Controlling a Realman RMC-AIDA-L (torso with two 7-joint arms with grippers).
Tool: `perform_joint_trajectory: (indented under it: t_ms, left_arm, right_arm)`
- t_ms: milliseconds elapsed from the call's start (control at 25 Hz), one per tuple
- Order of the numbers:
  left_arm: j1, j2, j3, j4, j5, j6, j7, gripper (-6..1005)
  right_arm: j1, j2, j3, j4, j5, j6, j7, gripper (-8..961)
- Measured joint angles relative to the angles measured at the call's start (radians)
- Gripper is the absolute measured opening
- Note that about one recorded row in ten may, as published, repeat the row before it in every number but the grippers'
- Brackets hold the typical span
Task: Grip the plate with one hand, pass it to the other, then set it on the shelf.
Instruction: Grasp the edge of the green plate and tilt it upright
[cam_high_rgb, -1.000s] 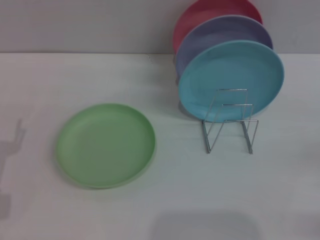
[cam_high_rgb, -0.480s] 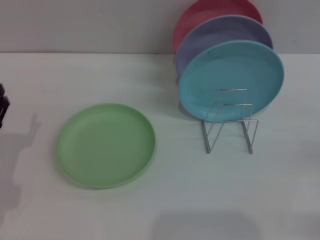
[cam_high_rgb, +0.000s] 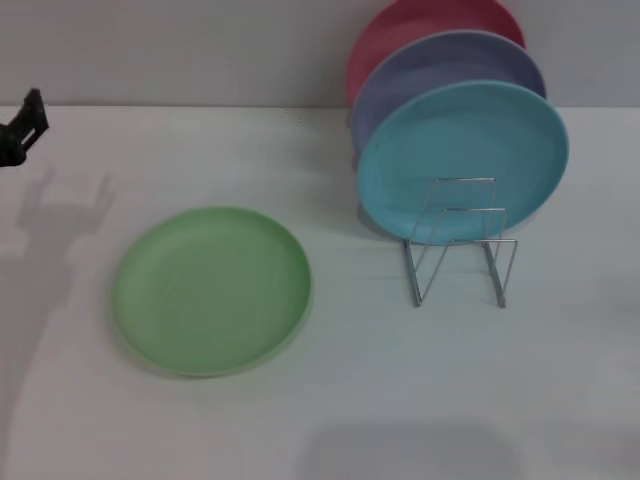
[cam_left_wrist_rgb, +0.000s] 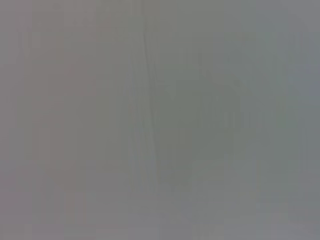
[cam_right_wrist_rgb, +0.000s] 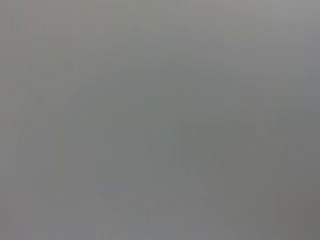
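Note:
The light green plate (cam_high_rgb: 210, 290) lies flat on the white table (cam_high_rgb: 350, 400), left of centre in the head view. The wire shelf (cam_high_rgb: 460, 250) stands upright to its right, its front slots holding nothing. My left gripper (cam_high_rgb: 20, 130) reaches in at the far left edge, above and behind the plate and well apart from it; only its black tip shows. Its shadow on the table has two spread prongs, so it looks open and empty. My right gripper is out of view. Both wrist views show only plain grey.
A sky-blue plate (cam_high_rgb: 462, 160), a lavender plate (cam_high_rgb: 440, 65) and a red plate (cam_high_rgb: 420, 20) stand on edge in the rear slots of the shelf. A grey wall runs behind the table.
My left gripper has come into view at the left edge and moved up and away along it; its shadow has shifted with it. The plate and shelf have not moved.

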Motion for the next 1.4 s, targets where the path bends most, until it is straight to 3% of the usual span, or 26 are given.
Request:
perform_joint_trajectory:
  t_ms: [80,120,160,280,320,360,440,480,520,880,1400]
  left_arm:
    - [0.003,0.01,-0.039,0.157,0.013,-0.253,-0.02,794]
    - [-0.003,0.01,-0.071,0.271,0.007,-0.45,-0.013,794]
    - [-0.003,0.01,-0.071,0.271,0.007,-0.45,-0.013,794]
    - [-0.032,-0.034,-0.158,0.42,-0.002,-0.779,0.049,793]
    - [-0.083,-0.083,-0.25,0.475,-0.008,-1.0,0.114,793]
    - [-0.083,-0.083,-0.25,0.475,-0.008,-1.0,0.114,793]
    - [-0.164,-0.128,-0.357,0.492,-0.025,-1.237,0.193,793]
    - [-0.164,-0.128,-0.357,0.492,-0.025,-1.237,0.193,792]
    - [-0.229,-0.129,-0.392,0.464,-0.075,-1.403,0.237,792]
    - [-0.256,-0.13,-0.384,0.369,-0.104,-1.442,0.256,791]
    - [-0.318,-0.133,-0.358,0.168,-0.107,-1.399,0.271,788]
  right_arm:
    - [0.001,0.0,0.002,0.0,0.0,0.0,0.0,800]
    - [0.002,0.0,0.002,0.0,0.0,0.0,0.0,799]
    - [0.002,0.0,0.002,0.0,0.0,0.0,0.0,799]
    - [0.004,-0.001,0.001,0.0,0.0,-0.001,-0.003,799]
    - [0.004,-0.001,0.001,0.0,0.0,-0.004,-0.004,799]
    - [0.004,-0.001,0.001,0.0,0.0,-0.004,-0.004,800]
    - [0.005,-0.001,-0.002,0.0,0.0,-0.005,-0.005,800]
    - [0.005,-0.001,-0.003,0.0,-0.001,-0.005,-0.005,800]
    - [0.004,-0.001,-0.003,0.0,-0.001,-0.006,-0.004,800]
    - [-0.004,-0.001,-0.004,-0.001,-0.003,-0.004,-0.005,800]
    - [-0.004,0.0,-0.005,-0.003,-0.005,-0.008,-0.006,800]
